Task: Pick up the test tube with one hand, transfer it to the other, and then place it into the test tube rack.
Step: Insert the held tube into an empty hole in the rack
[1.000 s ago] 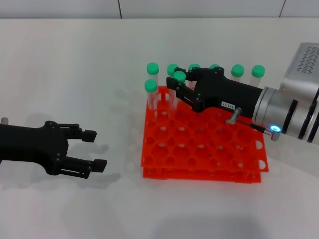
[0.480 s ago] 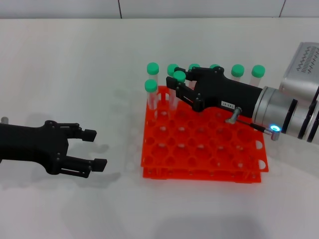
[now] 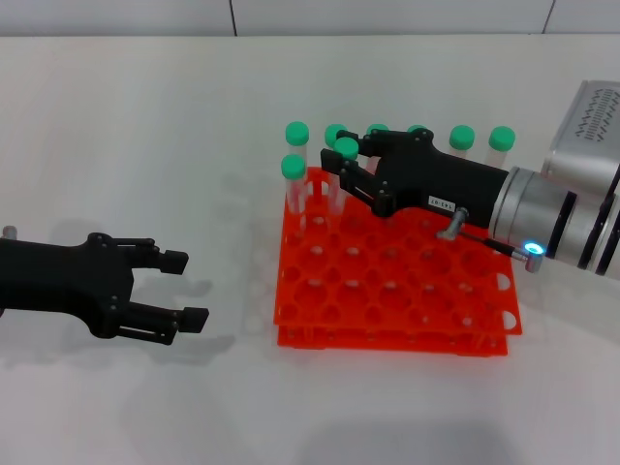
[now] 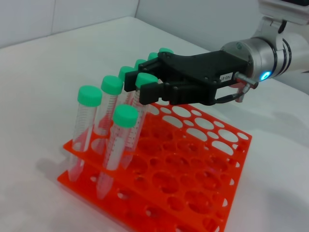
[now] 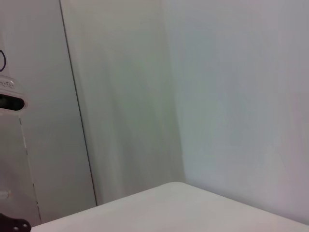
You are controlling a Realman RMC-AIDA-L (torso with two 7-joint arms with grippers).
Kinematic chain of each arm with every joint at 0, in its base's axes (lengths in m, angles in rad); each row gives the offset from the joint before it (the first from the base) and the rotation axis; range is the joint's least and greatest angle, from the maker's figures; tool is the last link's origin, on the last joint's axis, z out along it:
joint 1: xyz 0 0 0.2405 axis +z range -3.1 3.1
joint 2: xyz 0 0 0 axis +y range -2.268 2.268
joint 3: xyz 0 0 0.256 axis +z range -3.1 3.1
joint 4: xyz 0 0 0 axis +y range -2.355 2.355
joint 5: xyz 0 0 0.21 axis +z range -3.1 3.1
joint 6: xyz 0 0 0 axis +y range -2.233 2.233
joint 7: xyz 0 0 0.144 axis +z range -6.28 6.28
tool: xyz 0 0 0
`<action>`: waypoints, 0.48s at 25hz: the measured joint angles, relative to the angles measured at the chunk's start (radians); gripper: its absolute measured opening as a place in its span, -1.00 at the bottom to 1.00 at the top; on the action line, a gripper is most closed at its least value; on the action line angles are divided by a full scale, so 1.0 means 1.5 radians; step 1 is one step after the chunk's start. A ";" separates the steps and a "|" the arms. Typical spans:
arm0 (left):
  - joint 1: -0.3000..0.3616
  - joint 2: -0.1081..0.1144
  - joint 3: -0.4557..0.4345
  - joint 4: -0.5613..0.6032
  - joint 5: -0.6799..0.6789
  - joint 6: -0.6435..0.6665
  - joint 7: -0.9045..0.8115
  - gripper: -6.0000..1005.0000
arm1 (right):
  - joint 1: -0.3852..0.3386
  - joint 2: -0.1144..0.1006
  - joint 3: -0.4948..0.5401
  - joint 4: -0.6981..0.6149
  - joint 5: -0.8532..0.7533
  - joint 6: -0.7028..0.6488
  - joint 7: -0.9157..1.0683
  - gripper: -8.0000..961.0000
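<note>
Placing step: the test tube goes into the test tube rack — handover looks done.
Right gripper: fingers clamped on the tube, over the rack's far-left holes.
Left gripper: fingers wide, empty, parked well left of rack.
Next: lower straight into a free hole, then let go.

You're looking at a bright orange-red rack with a grid of round holes, on a plain white table. The tubes are clear plastic with green caps — all alike. Your left gripper is matte black all over; the right gripper is black too — with a small white label, a silver ribbed wrist and a blue light.
</note>
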 joint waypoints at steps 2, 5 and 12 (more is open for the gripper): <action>0.000 0.000 0.000 0.000 0.000 0.000 0.000 0.73 | 0.000 0.000 0.000 0.000 -0.001 0.000 0.000 -0.40; 0.000 0.000 0.001 0.000 0.000 0.000 0.000 0.73 | 0.001 -0.001 -0.001 0.000 -0.002 -0.001 0.000 -0.40; 0.000 0.001 0.000 0.000 0.000 0.000 0.000 0.73 | 0.001 -0.001 -0.001 -0.003 -0.004 -0.002 0.000 -0.39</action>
